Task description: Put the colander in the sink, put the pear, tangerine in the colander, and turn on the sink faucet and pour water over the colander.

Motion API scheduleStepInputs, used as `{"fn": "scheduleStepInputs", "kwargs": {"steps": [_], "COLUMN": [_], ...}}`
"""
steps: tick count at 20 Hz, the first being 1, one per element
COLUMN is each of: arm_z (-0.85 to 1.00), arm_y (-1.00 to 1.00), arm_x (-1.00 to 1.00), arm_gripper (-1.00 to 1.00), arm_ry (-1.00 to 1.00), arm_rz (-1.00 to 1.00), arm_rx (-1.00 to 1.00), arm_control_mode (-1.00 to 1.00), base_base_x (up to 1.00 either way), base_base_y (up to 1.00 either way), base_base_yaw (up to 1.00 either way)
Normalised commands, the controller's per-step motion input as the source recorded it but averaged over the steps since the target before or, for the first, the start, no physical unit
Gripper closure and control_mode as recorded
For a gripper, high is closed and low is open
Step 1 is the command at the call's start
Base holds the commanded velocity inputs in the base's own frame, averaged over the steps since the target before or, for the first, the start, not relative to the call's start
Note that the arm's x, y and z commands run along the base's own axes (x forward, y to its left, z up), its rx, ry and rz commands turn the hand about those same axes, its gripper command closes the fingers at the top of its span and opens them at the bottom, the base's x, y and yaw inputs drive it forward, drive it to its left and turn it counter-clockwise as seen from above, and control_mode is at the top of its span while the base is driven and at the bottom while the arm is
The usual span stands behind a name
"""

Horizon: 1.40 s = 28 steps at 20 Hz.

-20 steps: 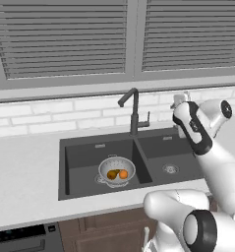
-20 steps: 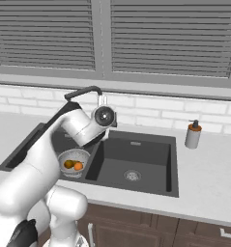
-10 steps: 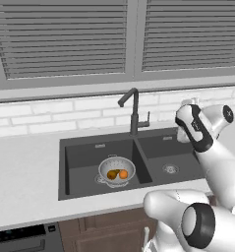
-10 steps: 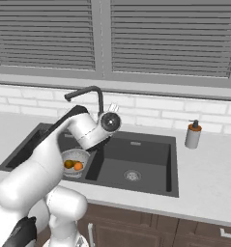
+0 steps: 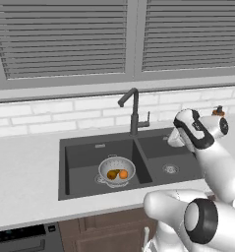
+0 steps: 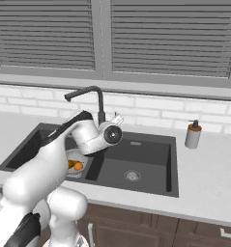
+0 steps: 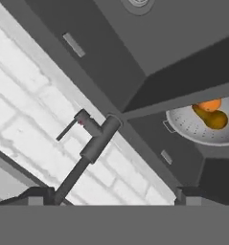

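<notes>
The colander (image 5: 117,171) stands in the left basin of the dark sink (image 5: 158,152). Inside it lie the olive-brown pear (image 5: 112,174) and the orange tangerine (image 5: 123,173). The black sink faucet (image 5: 134,110) rises behind the divider, its spout angled left over the colander and its small lever (image 5: 148,119) sticking out to the right. My gripper (image 6: 118,118) hovers open just right of the faucet, level with its lever, holding nothing. In the hand view the faucet (image 7: 94,141) and lever (image 7: 68,129) sit between my spread fingertips (image 7: 37,196), with the colander (image 7: 207,127) at the right edge.
A soap dispenser (image 6: 193,135) with a brown top stands on the counter right of the sink. A white brick backsplash and shuttered windows run behind the faucet. My own arm hides part of the colander (image 6: 76,161) in the right base view.
My hand has sunk a little and shifted slightly right beside the faucet. The gripper stays open, and the colander and fruit have not moved.
</notes>
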Motion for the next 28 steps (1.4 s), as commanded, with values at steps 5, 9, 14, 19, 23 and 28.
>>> {"fn": "scheduleStepInputs", "kwargs": {"steps": [5,9,14,19,23,28], "arm_z": [0.0,-0.09,-0.2,-0.22,-0.06,0.0], "arm_y": [0.0,0.0,0.03,0.16,0.06,0.0], "arm_x": [0.38,0.31,0.22,0.28,0.3,0.3], "arm_gripper": [-1.0,-1.0,-1.0,-1.0,-1.0,-1.0], "arm_ry": [0.13,0.0,-0.08,-0.08,-0.1,-0.12], "arm_rz": [0.01,0.0,0.0,0.0,0.0,0.0], "arm_rx": [0.44,0.36,0.23,0.12,0.13,0.16], "arm_control_mode": [-1.0,-1.0,-1.0,-1.0,-1.0,-1.0], "base_base_x": [0.0,0.0,0.0,0.0,0.0,0.0], "base_base_y": [0.0,0.0,0.0,0.0,0.0,0.0], "base_base_yaw": [0.0,0.0,0.0,0.0,0.0,0.0]}}
